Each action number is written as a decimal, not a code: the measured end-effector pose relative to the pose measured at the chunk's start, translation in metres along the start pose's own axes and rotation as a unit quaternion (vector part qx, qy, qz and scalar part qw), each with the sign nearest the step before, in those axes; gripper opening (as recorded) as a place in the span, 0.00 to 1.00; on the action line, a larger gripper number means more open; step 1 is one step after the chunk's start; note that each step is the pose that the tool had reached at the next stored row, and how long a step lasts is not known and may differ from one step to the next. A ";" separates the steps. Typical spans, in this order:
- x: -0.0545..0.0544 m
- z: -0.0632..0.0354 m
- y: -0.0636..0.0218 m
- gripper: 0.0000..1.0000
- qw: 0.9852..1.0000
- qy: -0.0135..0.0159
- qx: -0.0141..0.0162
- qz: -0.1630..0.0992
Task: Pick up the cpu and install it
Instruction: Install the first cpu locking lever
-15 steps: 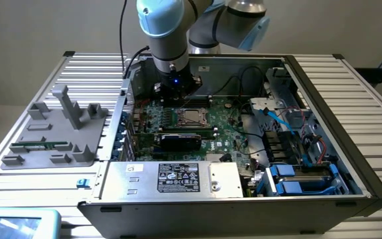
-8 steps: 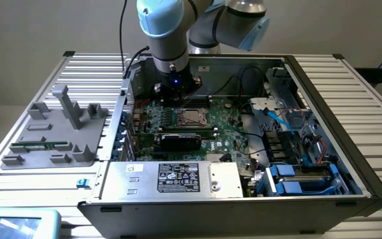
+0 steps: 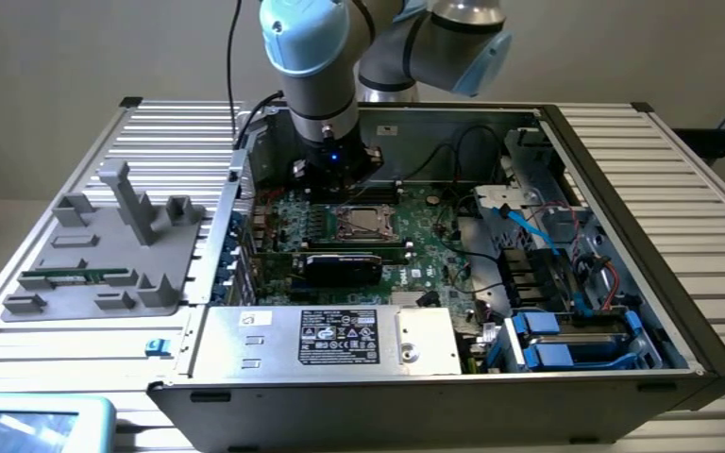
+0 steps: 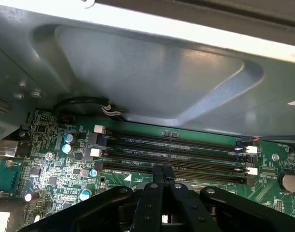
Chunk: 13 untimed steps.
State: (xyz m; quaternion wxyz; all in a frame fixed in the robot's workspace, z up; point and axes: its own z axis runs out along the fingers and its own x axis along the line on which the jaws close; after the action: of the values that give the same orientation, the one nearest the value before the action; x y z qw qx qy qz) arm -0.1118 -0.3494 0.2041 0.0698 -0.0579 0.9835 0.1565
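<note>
Ribbed aluminium table (image 3: 665,189) slats carried an open steel computer case (image 3: 337,406) with a green motherboard (image 4: 50,164) inside. The cpu (image 3: 362,223), a small shiny silver square, lay within the metal-framed socket (image 3: 365,208) near the board's middle, so placing looked done, though I couldn't tell whether it was locked. The black gripper (image 4: 162,171) hung just beside the socket over the long dark memory slots (image 4: 176,150), its fingers pressed together on nothing. On the grey plastic tray (image 3: 73,236) lay a narrow green memory stick (image 3: 79,276).
</note>
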 end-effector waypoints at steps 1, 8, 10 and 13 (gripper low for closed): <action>0.000 0.0001 -0.0002 0.09 1.000 0.000 0.000 0.000; 0.000 0.0020 -0.0012 0.09 1.000 0.000 0.000 0.000; 0.000 0.0020 -0.0013 0.09 1.000 0.000 0.000 0.000; 0.000 0.0029 -0.0016 0.09 1.000 0.000 0.000 0.000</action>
State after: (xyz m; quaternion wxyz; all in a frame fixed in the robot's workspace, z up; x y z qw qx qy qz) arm -0.1114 -0.3500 0.2009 0.0697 -0.0583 0.9835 0.1567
